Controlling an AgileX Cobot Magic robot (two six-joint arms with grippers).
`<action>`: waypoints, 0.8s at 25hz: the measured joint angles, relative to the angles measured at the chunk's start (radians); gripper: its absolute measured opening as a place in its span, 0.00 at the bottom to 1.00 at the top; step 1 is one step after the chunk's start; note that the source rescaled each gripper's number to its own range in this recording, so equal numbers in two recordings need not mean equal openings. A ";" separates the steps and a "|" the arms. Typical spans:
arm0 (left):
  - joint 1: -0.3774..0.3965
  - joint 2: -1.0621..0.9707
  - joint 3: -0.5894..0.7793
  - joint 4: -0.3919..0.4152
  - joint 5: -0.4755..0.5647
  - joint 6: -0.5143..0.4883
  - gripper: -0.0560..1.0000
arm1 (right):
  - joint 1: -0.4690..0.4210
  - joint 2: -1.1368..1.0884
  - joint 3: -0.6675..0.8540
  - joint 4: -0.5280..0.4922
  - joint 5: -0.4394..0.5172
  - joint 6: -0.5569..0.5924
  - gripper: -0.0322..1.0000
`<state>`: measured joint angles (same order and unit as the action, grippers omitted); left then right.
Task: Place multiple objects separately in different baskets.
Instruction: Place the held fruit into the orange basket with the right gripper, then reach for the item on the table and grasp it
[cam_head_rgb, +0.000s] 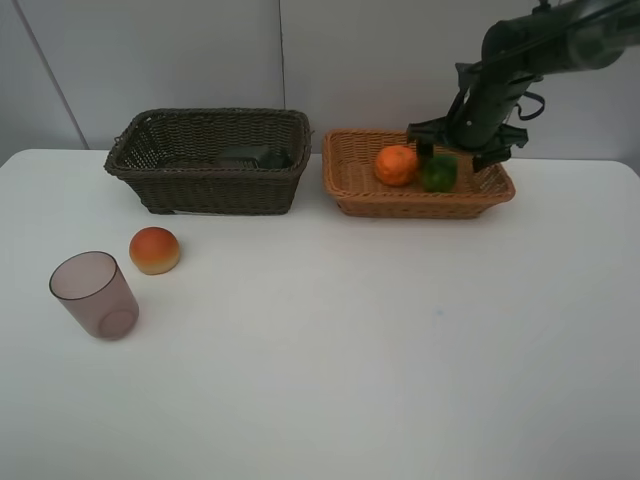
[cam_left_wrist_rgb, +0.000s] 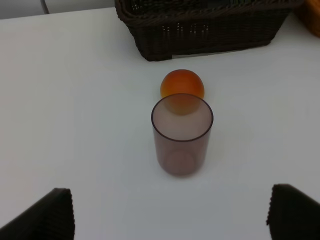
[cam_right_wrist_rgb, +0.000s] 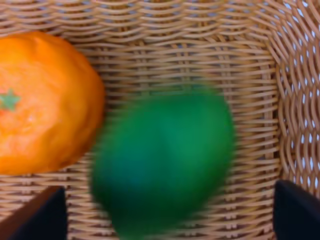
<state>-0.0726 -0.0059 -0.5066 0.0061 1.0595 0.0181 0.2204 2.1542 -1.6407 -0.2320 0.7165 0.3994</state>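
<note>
Left hand (cam_left_wrist_rgb: 170, 212), spread wide and empty, has the cup (cam_left_wrist_rgb: 182, 135) dead ahead, fruit (cam_left_wrist_rgb: 182, 84) just behind it; right hand (cam_head_rgb: 458, 149), also wide, hovers over the lime (cam_head_rgb: 438, 174).

bright, even light everywhere, just soft faint shadows on the white table (cam_head_rgb: 400, 350). only the lime (cam_right_wrist_rgb: 162, 165) is motion-blurred in the right wrist view.

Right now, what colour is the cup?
Translucent purplish-brown cup; left wrist view shows it best.
</note>
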 joint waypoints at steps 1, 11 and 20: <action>0.000 0.000 0.000 0.000 0.000 0.000 1.00 | 0.000 -0.002 0.000 0.000 0.000 0.000 0.88; 0.000 0.000 0.000 0.000 0.000 0.000 1.00 | 0.000 -0.147 0.009 0.020 0.078 -0.005 0.92; 0.000 0.000 0.000 0.000 0.000 0.000 1.00 | -0.044 -0.533 0.361 0.165 0.079 -0.195 0.92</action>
<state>-0.0726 -0.0059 -0.5066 0.0061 1.0595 0.0181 0.1768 1.6214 -1.2801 -0.0674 0.7956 0.2041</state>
